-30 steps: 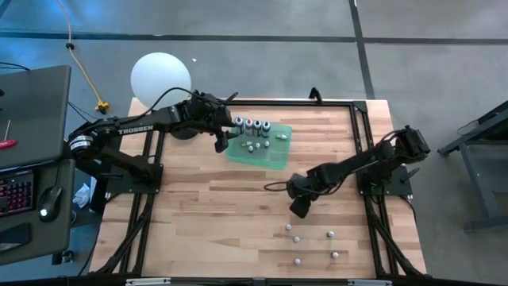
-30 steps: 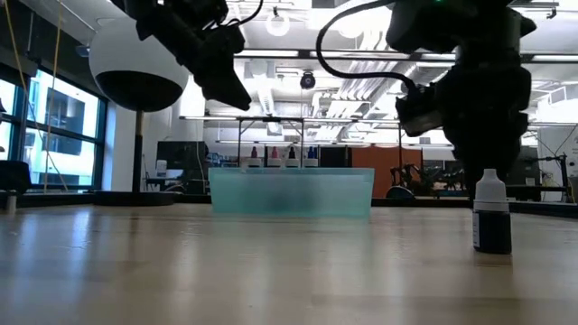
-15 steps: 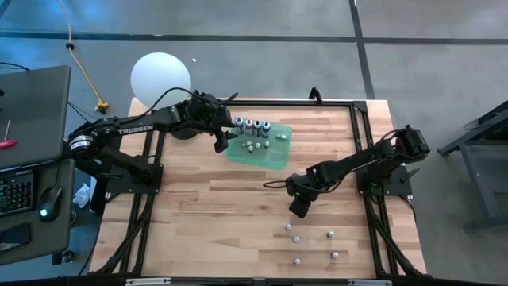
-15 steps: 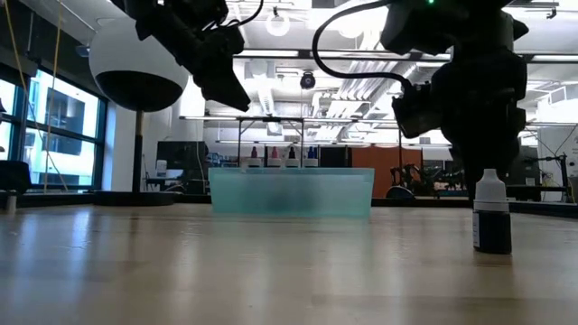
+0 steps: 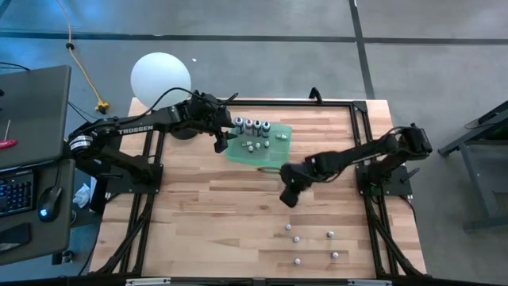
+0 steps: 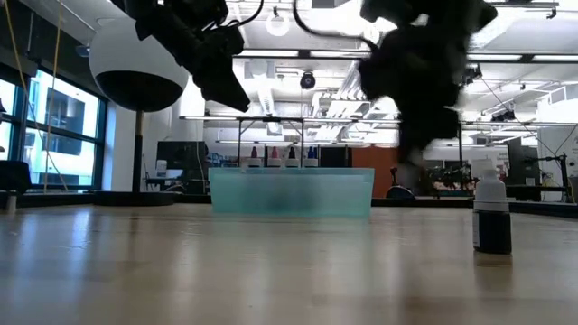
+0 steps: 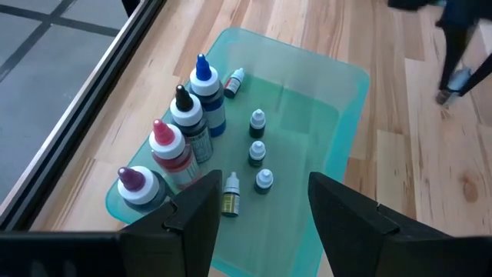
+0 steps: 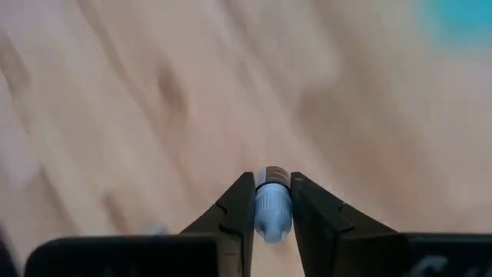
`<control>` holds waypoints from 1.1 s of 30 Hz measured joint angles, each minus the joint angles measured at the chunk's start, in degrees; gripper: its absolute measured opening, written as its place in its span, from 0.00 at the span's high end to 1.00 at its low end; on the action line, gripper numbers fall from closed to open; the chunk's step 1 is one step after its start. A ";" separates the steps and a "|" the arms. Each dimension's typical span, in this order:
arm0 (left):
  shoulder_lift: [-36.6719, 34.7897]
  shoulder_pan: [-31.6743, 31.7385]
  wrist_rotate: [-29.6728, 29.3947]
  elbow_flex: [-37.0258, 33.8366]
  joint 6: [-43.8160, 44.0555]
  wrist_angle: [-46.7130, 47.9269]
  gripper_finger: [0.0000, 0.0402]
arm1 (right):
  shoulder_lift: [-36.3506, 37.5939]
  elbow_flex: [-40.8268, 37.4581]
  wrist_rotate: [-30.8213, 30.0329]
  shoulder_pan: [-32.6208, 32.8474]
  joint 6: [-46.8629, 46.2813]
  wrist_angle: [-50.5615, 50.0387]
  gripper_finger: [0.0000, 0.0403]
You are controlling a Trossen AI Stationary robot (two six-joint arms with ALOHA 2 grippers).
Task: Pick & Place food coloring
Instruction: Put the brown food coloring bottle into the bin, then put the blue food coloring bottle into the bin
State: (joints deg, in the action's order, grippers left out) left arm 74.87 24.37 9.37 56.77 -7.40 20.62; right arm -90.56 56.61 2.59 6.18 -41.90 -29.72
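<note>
A translucent green tray point(image 5: 274, 153) lies on the table's far middle. On it stand larger bottles point(image 7: 184, 127) with purple, pink, black and blue tops, and several tiny bottles point(image 7: 257, 152) stand or lie beside them. My left gripper point(image 5: 221, 144), open, hovers over the tray's left end point(image 7: 263, 185). My right gripper point(image 5: 286, 196) hangs above bare wood near the tray's near right corner, shut on one tiny whitish bottle point(image 8: 270, 206). Several more tiny bottles point(image 5: 329, 234) stand on the table's near right part. My right gripper pinches the tiny bottle's pale rounded part point(image 8: 270, 217) between its two fingers point(image 8: 238, 204), coming from above and pointing down at the table. The bottle's darker end point(image 8: 274, 174) sticks out past the fingertips. The bottle is lifted clear of the wood.
A large white globe point(image 5: 160, 76) stands beyond the table's far left corner. One dark bottle with a white cap point(image 6: 492, 215) stands near the low camera. A black frame point(image 5: 359, 119) runs along the table's edges. Bare wood point(image 5: 206, 214) lies near left.
My right gripper has moved up and toward the tray, to the table's left and far side, carrying the tiny bottle with it. The left arm has kept still.
</note>
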 joint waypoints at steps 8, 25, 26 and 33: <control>-0.44 -0.01 0.11 0.04 -0.02 1.59 0.52 | -0.89 8.82 -15.49 -13.62 23.02 0.49 0.85; -0.44 0.00 -6.32 0.07 -1.39 5.34 0.52 | -14.34 10.82 -1.72 -27.96 39.22 3.15 0.79; -0.44 0.00 -7.27 0.07 -1.40 5.33 0.52 | -14.34 11.14 -2.27 -27.96 39.55 3.09 0.77; -0.44 0.01 -8.87 0.07 -1.36 5.71 0.52 | -14.34 14.04 -5.72 -27.94 40.88 0.49 0.66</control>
State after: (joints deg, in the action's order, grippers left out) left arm 74.43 24.38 0.49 56.84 -8.75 26.33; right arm -104.90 70.66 -3.13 -21.76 -1.03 -29.23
